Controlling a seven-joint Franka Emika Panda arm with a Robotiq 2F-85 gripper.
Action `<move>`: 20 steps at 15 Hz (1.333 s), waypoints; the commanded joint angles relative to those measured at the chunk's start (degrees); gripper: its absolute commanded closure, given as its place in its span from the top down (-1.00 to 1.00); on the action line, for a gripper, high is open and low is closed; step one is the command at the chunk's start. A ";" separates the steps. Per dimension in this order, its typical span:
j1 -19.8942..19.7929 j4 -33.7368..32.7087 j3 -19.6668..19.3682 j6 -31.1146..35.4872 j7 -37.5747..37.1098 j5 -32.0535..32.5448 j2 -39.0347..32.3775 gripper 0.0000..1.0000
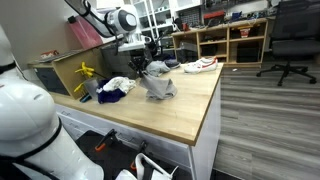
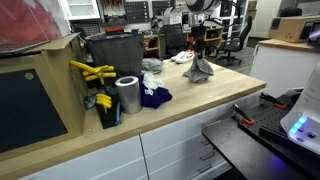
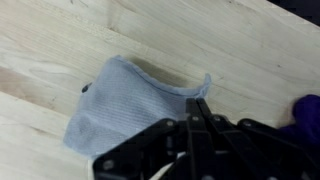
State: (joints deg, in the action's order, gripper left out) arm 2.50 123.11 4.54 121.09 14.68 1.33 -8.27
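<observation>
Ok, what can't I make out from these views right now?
- Wrist view: the gripper covers the pinched edge of the grey cloth; how much fabric it holds is hidden.
- Wrist view: the dark blue cloth is cut off by the right edge.
- In an exterior view: the yellow items are too small and blurred to identify.
</observation>
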 commanded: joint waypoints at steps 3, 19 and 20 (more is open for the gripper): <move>0.88 -4.92 1.60 -10.40 4.08 -6.33 3.55 -0.99; 1.51 -25.58 1.13 -28.78 5.89 -13.06 3.53 -0.99; 1.38 -26.30 0.92 -28.61 5.77 -13.00 3.66 -0.99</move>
State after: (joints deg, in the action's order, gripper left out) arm 4.52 100.45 6.10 94.78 20.02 -10.43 -4.37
